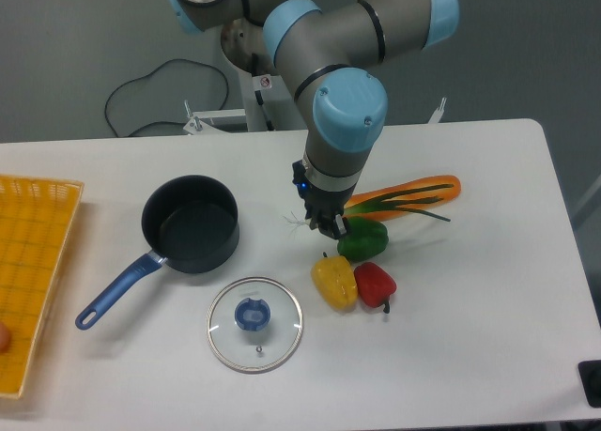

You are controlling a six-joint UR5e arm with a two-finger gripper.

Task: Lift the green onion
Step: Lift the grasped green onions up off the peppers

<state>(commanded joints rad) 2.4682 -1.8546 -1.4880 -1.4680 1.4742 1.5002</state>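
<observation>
The green onion (399, 206) is at my gripper, right of centre. Its whitish root end (295, 221) points left and its dark green leaves fan out to the right. My gripper (325, 224) points straight down over the stalk near the bulb end, with its fingers on either side of the stalk. The wrist hides the stalk there. I cannot tell whether the fingers are pressed onto the stalk.
A long orange vegetable (418, 188) lies right behind the onion. A green pepper (363, 240), a yellow pepper (335, 281) and a red pepper (375, 283) crowd just in front. A dark pot (191, 225), a glass lid (254, 323) and a yellow basket (33, 262) stand to the left.
</observation>
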